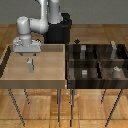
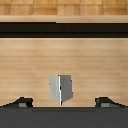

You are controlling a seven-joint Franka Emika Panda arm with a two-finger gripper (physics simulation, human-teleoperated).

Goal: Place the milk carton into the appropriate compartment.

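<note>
One milk carton (image 1: 30,65) is seen standing upright on the floor of the wooden tray (image 1: 50,75), directly beneath the gripper (image 1: 27,53), with a clear gap left between the carton's top and the fingertips. In the wrist view the carton (image 2: 60,89) is shown between the two dark fingertips (image 2: 20,102), which are spread wide apart and touch nothing, so the hand is released and nothing is grasped. The carton is framed close to the midline between the fingers, with bare wood on either side of it. Well away from the hand, toward the exterior view's right, the dark divided bin (image 1: 97,61) is set beside the tray, and small grey blocks (image 1: 84,72) are seen in several of its compartments.
</note>
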